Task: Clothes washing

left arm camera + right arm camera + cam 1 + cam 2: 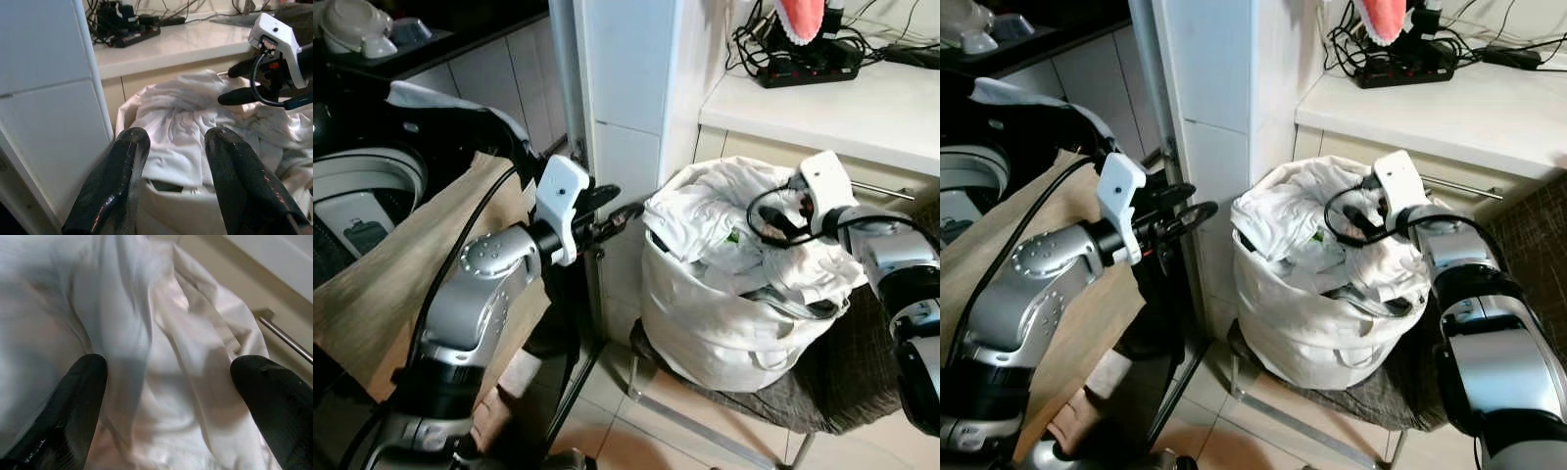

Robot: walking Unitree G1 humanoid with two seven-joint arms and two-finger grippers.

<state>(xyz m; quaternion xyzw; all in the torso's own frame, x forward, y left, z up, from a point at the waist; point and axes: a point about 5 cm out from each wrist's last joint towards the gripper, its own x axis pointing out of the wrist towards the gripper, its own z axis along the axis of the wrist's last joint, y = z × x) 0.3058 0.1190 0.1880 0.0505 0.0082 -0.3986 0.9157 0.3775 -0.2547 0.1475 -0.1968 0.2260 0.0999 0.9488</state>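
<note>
Right beneath the right claw [781, 223], fingers spread and empty, lie the white clothes [705, 211] heaped in the laundry bag [705, 328]. Left claw [619, 209], also parted and empty, hangs farther off beside the bag's rim, so the right looks nearer.

Head eyes look down; wrist views close; all share laundry bag [705, 323]

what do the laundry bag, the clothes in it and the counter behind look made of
Laundry bag: looks like soft white fabric, matte; its wall sags and creases.
Clothes: thin white cloth, probably cotton or a blend, crumpled into fine folds.
Counter: smooth white hard surface with a slight sheen, maybe stone or laminate; cannot tell which.
</note>
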